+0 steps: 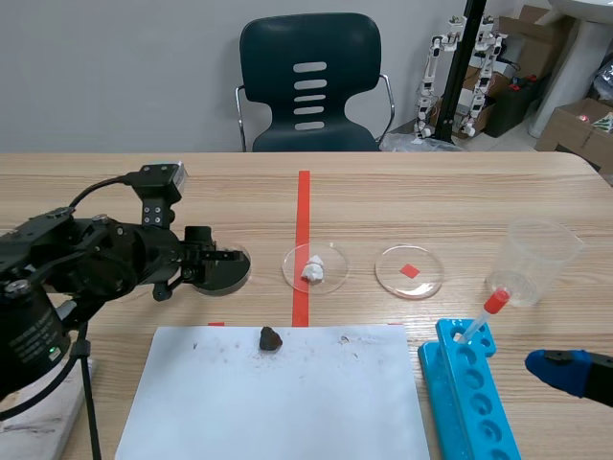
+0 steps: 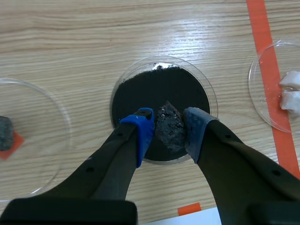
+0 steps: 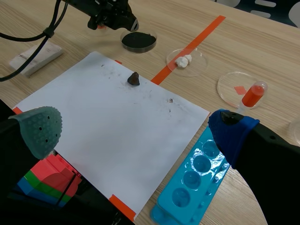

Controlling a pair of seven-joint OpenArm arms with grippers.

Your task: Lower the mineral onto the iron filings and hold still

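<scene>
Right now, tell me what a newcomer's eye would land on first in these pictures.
The left tool, shut on a dark rough mineral right over the black iron filings in a clear dish, draws the eye first. Next comes the white paper sheet near the robot, with a small dark rock at its far edge. The bright blue rack right of it also stands out.

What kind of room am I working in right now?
Probably a robotics lab set up as a science bench. The left gripper holds a mineral over a dish of iron filings. A blue tube rack lies on the table, and a pair of white robot arms hangs on a black post at the back.
</scene>
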